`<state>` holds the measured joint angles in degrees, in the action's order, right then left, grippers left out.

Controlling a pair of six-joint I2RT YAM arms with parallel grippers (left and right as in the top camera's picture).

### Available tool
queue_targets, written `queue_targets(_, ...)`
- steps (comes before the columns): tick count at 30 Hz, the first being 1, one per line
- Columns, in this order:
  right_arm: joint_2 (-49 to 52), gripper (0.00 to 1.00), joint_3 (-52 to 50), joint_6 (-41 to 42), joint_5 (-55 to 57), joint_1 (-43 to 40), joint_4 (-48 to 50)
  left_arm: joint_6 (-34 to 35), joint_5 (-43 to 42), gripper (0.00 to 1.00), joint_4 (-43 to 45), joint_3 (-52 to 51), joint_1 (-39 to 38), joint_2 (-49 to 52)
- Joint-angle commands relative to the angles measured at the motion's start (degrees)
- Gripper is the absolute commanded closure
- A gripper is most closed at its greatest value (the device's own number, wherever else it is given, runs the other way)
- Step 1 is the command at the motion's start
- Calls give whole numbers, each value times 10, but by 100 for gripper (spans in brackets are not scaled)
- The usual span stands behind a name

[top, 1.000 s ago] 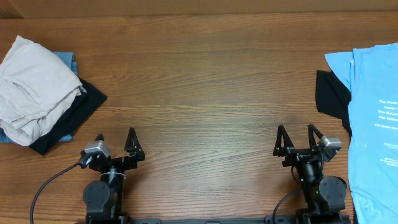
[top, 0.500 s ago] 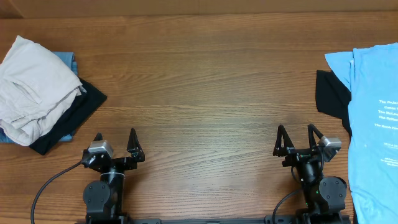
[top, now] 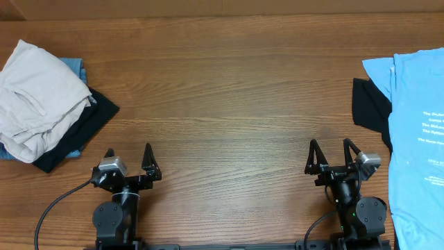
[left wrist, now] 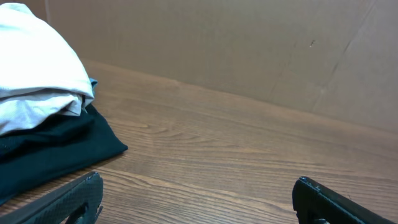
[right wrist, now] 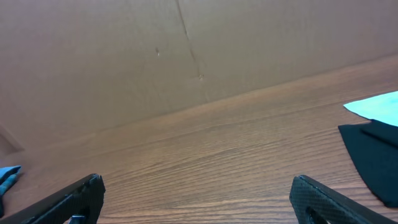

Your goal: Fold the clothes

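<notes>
Two groups of clothes lie at opposite ends of the wooden table (top: 229,83). Far left: crumpled pale beige trousers (top: 35,97) atop a black garment (top: 87,132), with blue denim (top: 75,68) showing at the pile's back edge. Near edge, left of centre: the left gripper (top: 128,151), fingers spread wide and holding nothing, well apart from the pile. Near edge, right of centre: the right gripper (top: 331,146), fingers likewise spread and empty. Far right: a light blue T-shirt (top: 413,83) with white lettering, laid flat over a second black garment (top: 369,104) and cut off by the frame's edge.
</notes>
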<state>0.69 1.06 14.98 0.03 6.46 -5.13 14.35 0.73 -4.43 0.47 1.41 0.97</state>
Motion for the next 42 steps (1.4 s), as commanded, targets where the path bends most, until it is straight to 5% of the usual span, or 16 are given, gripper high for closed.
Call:
queue_targets(1, -5, 0, -6, 1, 3, -2, 3, -45, 12, 0, 1, -2, -3, 1)
queue_targets(4, -5, 0, -6, 1, 3, -2, 3, -105, 12, 0, 1, -2, -3, 2)
queue_targets(22, -5, 0, -6, -2, 5, -2, 3, -105, 11, 0, 1, -2, -3, 2)
queue_targets(27, -5, 0, -6, -94, 16, -2, 3, -105, 11, 0, 1, -2, -3, 2)
queue_targets(42, -5, 0, -6, -97, 12, -2, 3, -105, 11, 0, 1, -2, -3, 2)
